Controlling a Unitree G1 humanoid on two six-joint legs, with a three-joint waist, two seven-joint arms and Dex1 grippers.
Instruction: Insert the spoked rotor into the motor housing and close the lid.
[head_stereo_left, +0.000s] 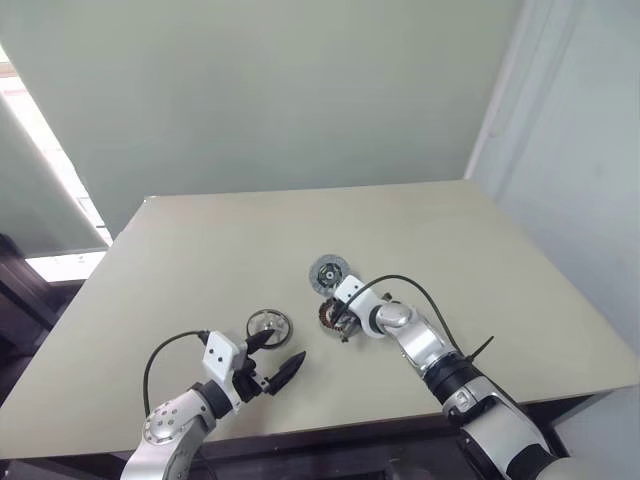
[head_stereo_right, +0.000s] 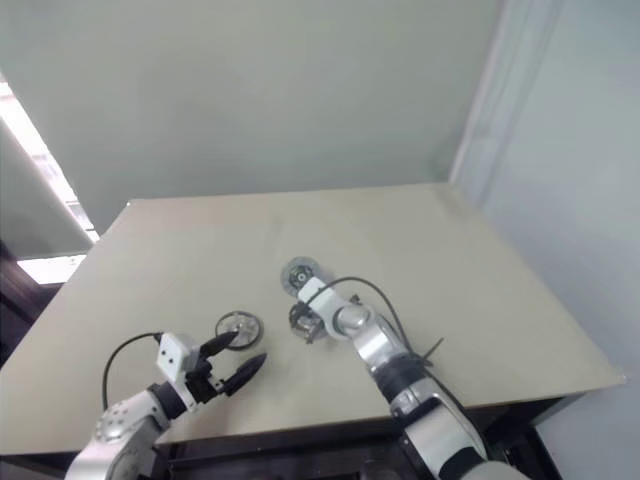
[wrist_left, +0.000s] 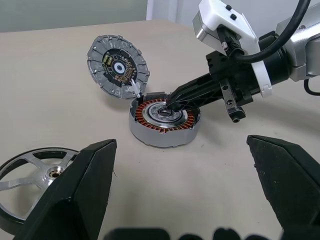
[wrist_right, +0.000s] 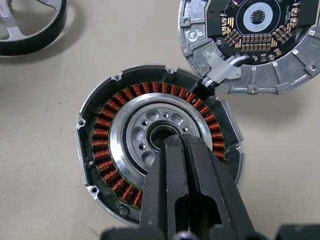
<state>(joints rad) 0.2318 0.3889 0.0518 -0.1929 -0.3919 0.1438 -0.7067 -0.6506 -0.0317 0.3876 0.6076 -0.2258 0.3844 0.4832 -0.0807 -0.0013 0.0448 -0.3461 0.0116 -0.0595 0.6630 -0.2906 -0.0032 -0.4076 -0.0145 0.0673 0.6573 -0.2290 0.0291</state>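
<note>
Spoked rotor (wrist_left: 37, 170), judged rigid and slick, is best gripped across its black rim; left gripper (head_stereo_left: 272, 366) is spread and empty, right gripper (wrist_right: 181, 145) is pinched shut at motor housing (wrist_right: 157, 162).

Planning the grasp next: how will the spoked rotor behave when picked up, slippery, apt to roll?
The spoked rotor looks like rigid metal, so probably stiff and fairly heavy for its size. Its shiny spokes suggest smooth finger contact, perhaps slippery. It lies flat on the table, so stable now, but the round rim would likely roll if tipped on edge.
</note>
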